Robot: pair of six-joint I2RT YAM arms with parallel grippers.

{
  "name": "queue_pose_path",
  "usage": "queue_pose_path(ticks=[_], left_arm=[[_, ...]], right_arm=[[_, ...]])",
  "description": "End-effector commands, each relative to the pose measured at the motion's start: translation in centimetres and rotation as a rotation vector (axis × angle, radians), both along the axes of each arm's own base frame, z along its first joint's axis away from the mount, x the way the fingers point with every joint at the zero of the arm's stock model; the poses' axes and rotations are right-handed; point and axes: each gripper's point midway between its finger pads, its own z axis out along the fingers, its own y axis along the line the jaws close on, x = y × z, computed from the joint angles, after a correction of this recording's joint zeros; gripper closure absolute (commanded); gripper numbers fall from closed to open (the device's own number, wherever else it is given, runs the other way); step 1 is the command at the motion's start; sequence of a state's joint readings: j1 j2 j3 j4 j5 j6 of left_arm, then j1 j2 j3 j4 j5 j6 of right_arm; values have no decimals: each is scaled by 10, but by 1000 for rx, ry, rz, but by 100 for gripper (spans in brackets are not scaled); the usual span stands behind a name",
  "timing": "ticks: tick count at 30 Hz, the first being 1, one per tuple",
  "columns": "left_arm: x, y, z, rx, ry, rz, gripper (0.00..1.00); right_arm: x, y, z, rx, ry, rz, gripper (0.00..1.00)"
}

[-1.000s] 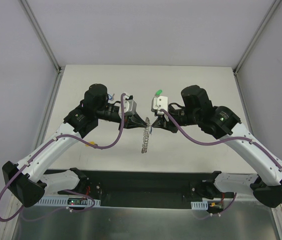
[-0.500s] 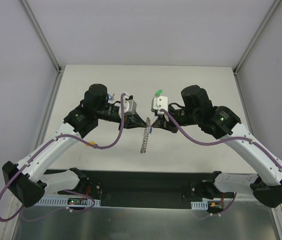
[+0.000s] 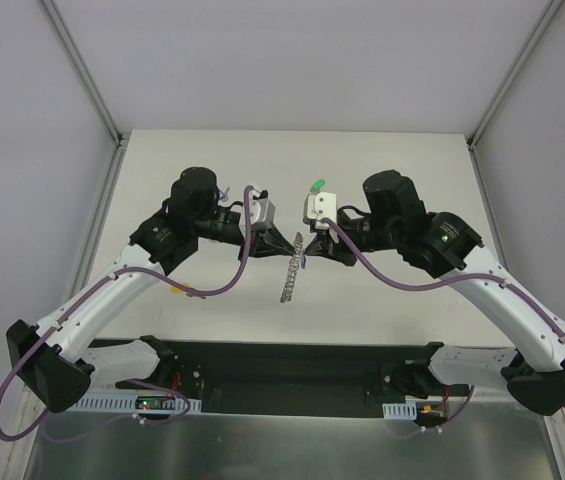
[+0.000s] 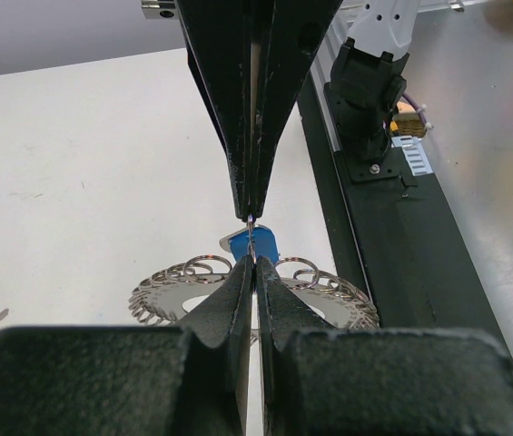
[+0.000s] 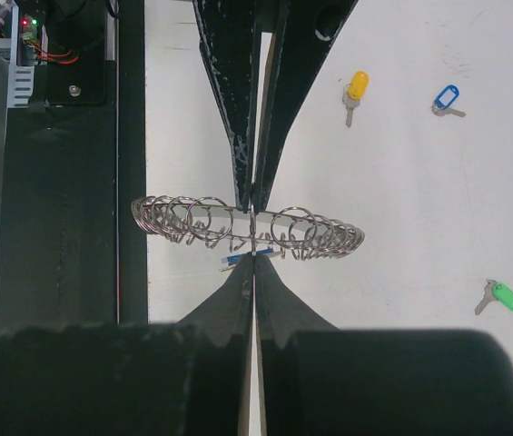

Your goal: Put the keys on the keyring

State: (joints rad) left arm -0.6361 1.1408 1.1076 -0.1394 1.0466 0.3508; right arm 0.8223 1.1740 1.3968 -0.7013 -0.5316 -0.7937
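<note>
**Ring and key held tip to tip above the desk**

Over the white desk point(image 3: 382, 170), the left arm point(image 3: 122, 285) and right arm point(image 3: 482, 290) bow outward at the elbows. Their wrists turn inward, so the two tools meet nose to nose in mid-air.

The keyring point(image 5: 192, 222) hangs clear of the desk, edge-on from above. I judge it stiff and fairly light, but free to swing, with slick, springy wire loops. Its rim is the sensible place to pinch it, and the left tool point(image 4: 254, 265) is clamped on it there.

The right tool point(image 5: 254, 261) is closed on the blue key point(image 4: 258, 243), which sits just against the ring. The key is small, rigid and smooth, so it is best held by its plastic head. I cannot tell which part is clamped.

A yellow key point(image 5: 356, 86), a pale blue key point(image 5: 445, 96) and a green key point(image 5: 506, 297) lie on the desk, well apart.
</note>
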Motion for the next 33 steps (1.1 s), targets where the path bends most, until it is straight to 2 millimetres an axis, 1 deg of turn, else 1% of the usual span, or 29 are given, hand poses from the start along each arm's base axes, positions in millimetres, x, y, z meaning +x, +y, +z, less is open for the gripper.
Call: queue_pose_path(ticks=[1,14,19,23,27,33], left_arm=[[-8,-6,21,-61,-49,-63,100],[-8,-8,24,-77,-49,-72,100],[-3,-8,24,-72,-49,-37,100],[8,-7,19,-55,-37,34,100],[10,-5,16,-47,-20,77,100],[8,-3,16,-47,5,92,100]], right_arm=[[-3,12,26,86,-49,47,99],[-5,22,23,77,-58,67,99],[-3,19,22,66,-65,54,99],[-3,15,19,48,-72,44,99],[-2,10,15,23,-81,36,99],[0,8,10,1,-84,27,96]])
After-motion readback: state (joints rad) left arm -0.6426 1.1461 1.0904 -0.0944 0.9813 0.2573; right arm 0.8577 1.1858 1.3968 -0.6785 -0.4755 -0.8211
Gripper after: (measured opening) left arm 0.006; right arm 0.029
